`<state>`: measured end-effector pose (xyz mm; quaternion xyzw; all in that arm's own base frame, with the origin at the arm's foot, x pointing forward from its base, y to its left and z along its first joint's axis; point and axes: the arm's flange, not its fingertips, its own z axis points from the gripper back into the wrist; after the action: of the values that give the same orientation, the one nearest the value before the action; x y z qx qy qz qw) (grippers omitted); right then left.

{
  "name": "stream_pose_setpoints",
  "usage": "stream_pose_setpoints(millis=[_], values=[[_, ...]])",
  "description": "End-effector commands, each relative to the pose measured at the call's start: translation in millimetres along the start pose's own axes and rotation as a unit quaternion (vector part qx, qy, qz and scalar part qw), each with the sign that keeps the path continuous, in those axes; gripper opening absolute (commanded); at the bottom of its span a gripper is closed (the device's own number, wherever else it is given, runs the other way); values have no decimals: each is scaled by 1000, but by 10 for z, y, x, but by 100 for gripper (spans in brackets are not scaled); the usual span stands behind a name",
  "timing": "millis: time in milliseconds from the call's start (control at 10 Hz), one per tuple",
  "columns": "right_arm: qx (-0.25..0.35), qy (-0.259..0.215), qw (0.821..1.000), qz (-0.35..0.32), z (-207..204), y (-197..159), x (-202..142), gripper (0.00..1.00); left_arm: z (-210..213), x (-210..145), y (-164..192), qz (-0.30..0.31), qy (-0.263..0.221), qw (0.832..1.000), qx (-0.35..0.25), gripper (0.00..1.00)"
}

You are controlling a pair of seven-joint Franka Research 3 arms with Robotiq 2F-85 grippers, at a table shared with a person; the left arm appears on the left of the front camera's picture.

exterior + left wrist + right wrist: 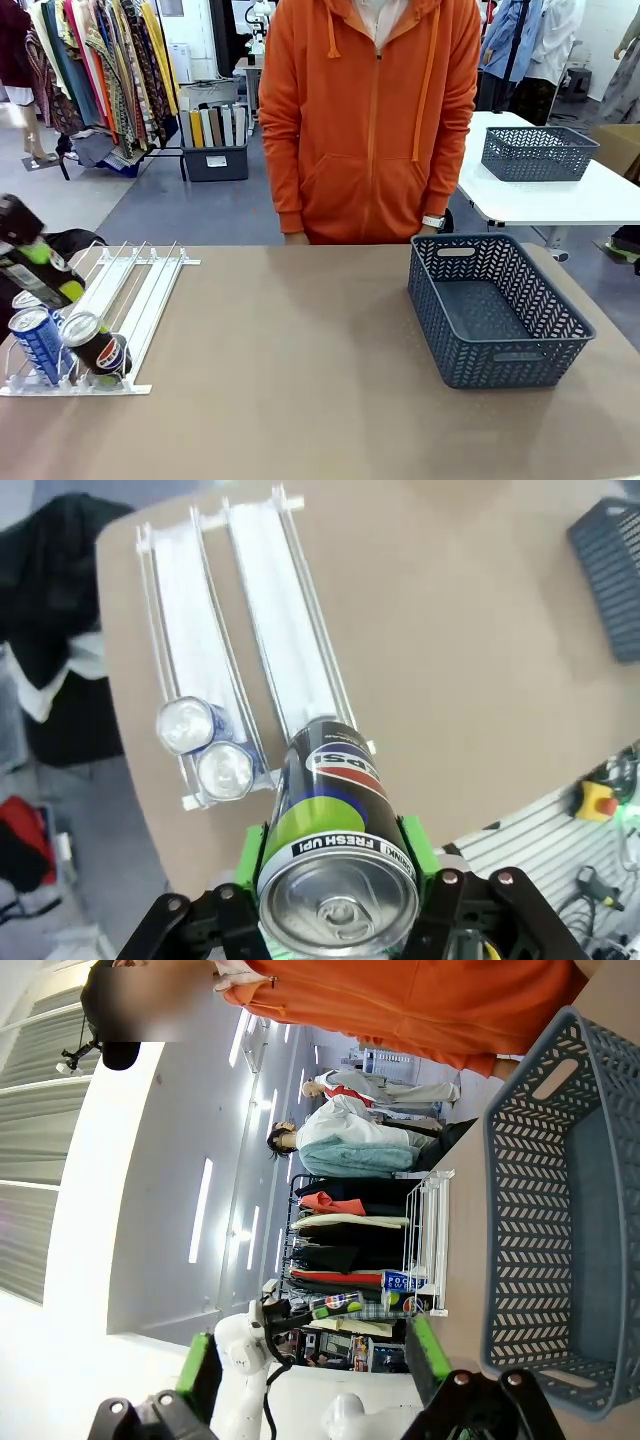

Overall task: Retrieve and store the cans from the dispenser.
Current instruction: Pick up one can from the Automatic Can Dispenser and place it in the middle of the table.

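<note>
My left gripper (335,880) is shut on a dark Pepsi can (335,800) with a green band, its silver top facing the wrist camera. In the front view that gripper (50,273) holds the can (27,278) just above the rear left of the dispenser (135,295). A blue-and-white can (38,343) and a dark Pepsi can (97,347) lie at the dispenser's front lip; from above, the blue can's silver top sits beside that of another blue can. My right gripper (312,1385) is open and holds nothing, well away from the dispenser (428,1235).
A dark grey mesh basket (540,365) stands on the table's right half, also in the right wrist view (520,1170). A person in an orange hoodie (365,120) stands at the far edge. Bare tabletop lies between dispenser and basket.
</note>
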<state>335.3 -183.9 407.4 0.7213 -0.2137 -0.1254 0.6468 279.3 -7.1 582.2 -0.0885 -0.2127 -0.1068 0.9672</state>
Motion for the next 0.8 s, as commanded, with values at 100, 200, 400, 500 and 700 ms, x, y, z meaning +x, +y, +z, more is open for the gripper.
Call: stream_pose_setpoints(millis=[100, 200, 400, 500, 700], values=[[-2, 9, 1000, 6, 20, 33, 11, 100, 270, -389, 373, 59, -93, 990, -88, 0], [-2, 9, 1000, 6, 20, 33, 11, 100, 170, -126, 133, 7, -31, 999, -26, 0], [-2, 9, 1000, 6, 20, 33, 11, 100, 170, -126, 133, 7, -31, 999, -26, 0], [-2, 9, 1000, 6, 20, 33, 11, 100, 170, -126, 133, 7, -31, 999, -26, 0], [-2, 9, 1000, 6, 20, 33, 11, 100, 170, -126, 133, 7, -31, 999, -26, 0]])
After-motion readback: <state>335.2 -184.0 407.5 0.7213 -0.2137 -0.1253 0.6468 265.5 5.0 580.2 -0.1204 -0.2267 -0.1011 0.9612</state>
